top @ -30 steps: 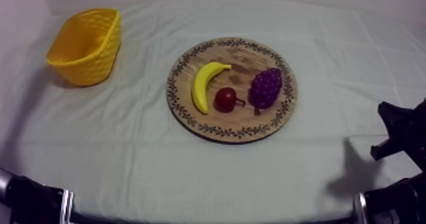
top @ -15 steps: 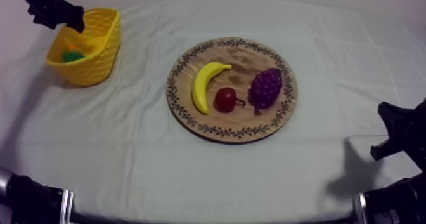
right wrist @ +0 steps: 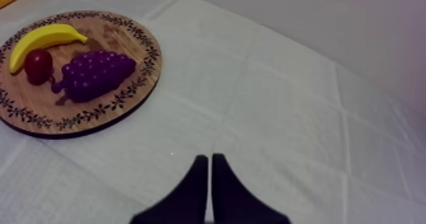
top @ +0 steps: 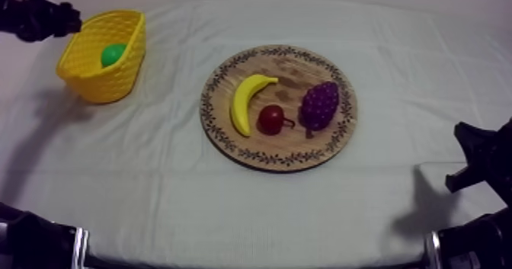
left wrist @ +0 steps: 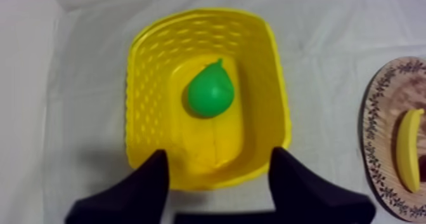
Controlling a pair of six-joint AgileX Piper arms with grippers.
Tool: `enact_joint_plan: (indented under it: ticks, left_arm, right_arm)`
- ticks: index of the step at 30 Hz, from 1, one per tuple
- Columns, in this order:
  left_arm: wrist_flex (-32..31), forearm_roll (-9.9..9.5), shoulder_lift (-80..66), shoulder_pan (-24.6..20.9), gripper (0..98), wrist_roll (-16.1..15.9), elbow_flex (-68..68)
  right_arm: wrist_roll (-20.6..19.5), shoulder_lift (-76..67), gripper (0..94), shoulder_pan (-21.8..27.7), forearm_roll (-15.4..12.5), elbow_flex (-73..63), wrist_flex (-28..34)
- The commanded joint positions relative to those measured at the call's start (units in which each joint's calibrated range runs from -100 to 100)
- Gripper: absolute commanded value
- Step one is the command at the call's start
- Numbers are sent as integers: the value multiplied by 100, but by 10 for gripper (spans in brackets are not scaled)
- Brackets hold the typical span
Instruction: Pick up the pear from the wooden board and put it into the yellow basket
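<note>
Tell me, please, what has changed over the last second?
The pear has landed in the yellow basket, empty a second ago; the left gripper has let it go and drawn back leftward. The wooden board, banana, grapes, small red fruit and right gripper stayed put.

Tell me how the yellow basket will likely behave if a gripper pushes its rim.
The yellow basket looks like thin perforated plastic, so it is probably light and may slide. Its walls flare above a narrower floor, so a high push might tip it. The pear inside could then roll.
</note>
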Motion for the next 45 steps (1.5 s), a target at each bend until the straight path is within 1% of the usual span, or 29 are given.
enact_joint_plan:
  ticks: [1, 5, 6, 8, 11, 15, 17, 21, 23, 27, 29, 30, 32, 35, 37, 39, 45]
  left_arm:
    - [-376, -1, -1444, 3, 383, 45, 930]
    - [-904, -13, -2476, -14, 163, 93, 1935]
    - [-1051, -17, -2714, -17, 122, 116, 2206]
    - [-1350, -24, -3164, -27, 63, 155, 2747]
    - [-1806, -29, -3824, -54, 22, 191, 3557]
    - [-2264, -30, -4716, -104, 6, 202, 4514]
    - [-2349, -63, -5110, -115, 3, 258, 4887]
    - [-2412, -202, -5775, -136, 1, 485, 5514]
    - [-2422, -237, -6088, -152, 0, 568, 5785]
    - [-2141, -99, -6710, -181, 0, 378, 6022]
    - [-1999, 29, -7031, -188, 0, 185, 6060]
    - [-1954, 78, -7200, -180, 0, 167, 6071]
    - [-1894, 140, -7462, -154, 0, 306, 6090]
    - [-1840, 178, -7621, -168, 0, 676, 6102]
    - [-1824, 189, -7660, -180, 0, 849, 6105]
    - [-1816, 194, -7686, -148, 0, 899, 6106]
    - [-1809, 198, -7711, -71, 0, 882, 6108]
  right_arm:
    - [0, -1, 3, 0, 0, -1, 0]
    - [0, -1, 3, 0, 0, -1, 0]
    - [0, -1, 3, 0, 0, -1, 0]
    - [0, -1, 3, 0, 0, -1, 0]
    - [0, -1, 3, 0, 0, -1, 0]
    - [0, -1, 3, 0, 0, -1, 0]
    - [0, -1, 3, 0, 0, -1, 0]
    - [0, -1, 3, 0, 0, -1, 0]
    - [0, -1, 3, 0, 0, -1, 0]
    - [2, -1, 3, -2, 0, -1, 0]
    - [1, -1, 3, -5, 0, -1, 0]
    - [1, -1, 3, -6, 0, -1, 0]
    - [0, -1, 3, -7, 0, -1, 0]
    - [0, -1, 3, -11, 0, -1, 0]
    - [0, -1, 3, -13, 0, -1, 0]
    - [0, -1, 3, -14, 0, -1, 0]
    - [0, -1, 3, -15, 0, -1, 0]
